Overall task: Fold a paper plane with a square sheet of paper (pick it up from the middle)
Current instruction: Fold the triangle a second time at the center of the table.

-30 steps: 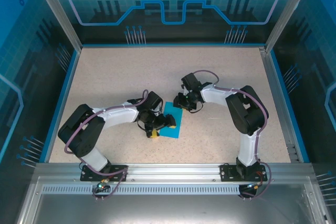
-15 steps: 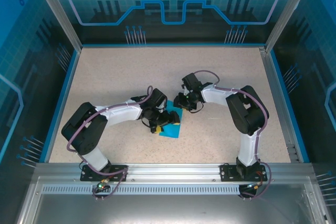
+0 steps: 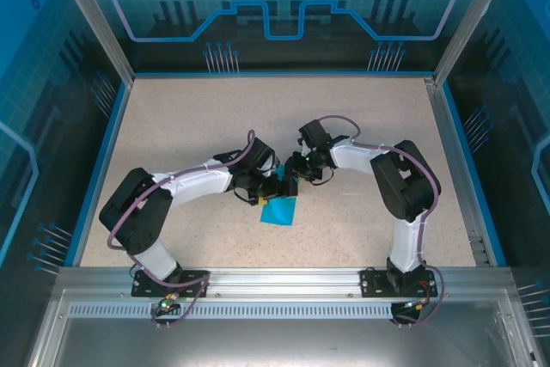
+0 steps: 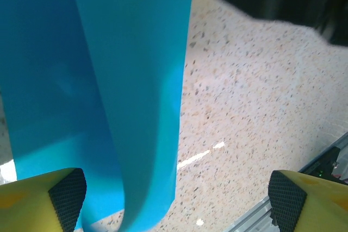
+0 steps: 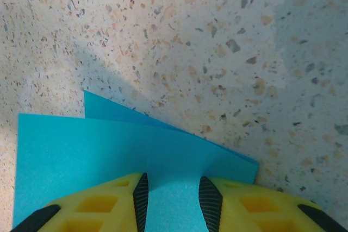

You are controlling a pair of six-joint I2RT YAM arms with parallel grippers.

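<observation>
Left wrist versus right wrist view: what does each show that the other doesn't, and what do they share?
Left wrist: the sheet of paper as a raised, curling flap above the table, within the wide-open left gripper, and a metal rail at the corner. Right wrist: two flat, offset paper layers, with the right gripper set narrowly over their near edge. Both: teal paper and the speckled table.

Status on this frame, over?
Left claw wide open. Right claw part-open astride the square sheet of paper. Sheet doubled over, fold uncreased. Nothing blocking.
</observation>
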